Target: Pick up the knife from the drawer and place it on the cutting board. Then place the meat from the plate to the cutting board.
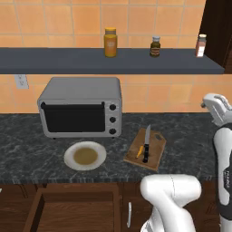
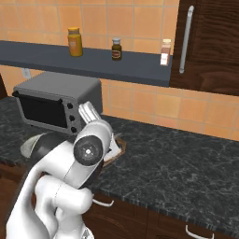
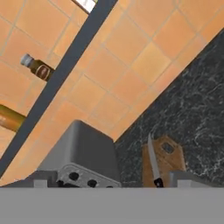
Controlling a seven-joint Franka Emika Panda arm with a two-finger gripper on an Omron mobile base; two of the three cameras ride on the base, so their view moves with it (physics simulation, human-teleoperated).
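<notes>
Both halves of the job are looking done to me. The knife (image 1: 146, 144) is lying on the board (image 1: 146, 150), and the meat (image 1: 141, 151) is lying on the board too, just beside the knife on its left, touching or nearly touching the handle. The plate (image 1: 84, 156) is sitting bare on the table (image 1: 27, 149) in front of the oven (image 1: 80, 107), with nothing orange on it. The drawer (image 1: 72, 209) is hanging open below the table edge, and I am seeing nothing inside it. As I judge it, nothing of the task is left except perhaps shutting the drawer, which the task does not ask for.

The knife is running along the board's long side, its silver blade pointing away from me toward the tiled wall and its black handle pointing back toward the table's front edge. In my hand view the blade is likewise pointing up the picture, handle at the bottom, with the board's hole off to the side of the blade. The meat is lying on a slight slant to the knife, its far end leaning in toward the blade.

My hand (image 1: 213, 105) is hanging high over the table, in front of the board and well apart from it. It is standing wide open and gripping nothing.
</notes>
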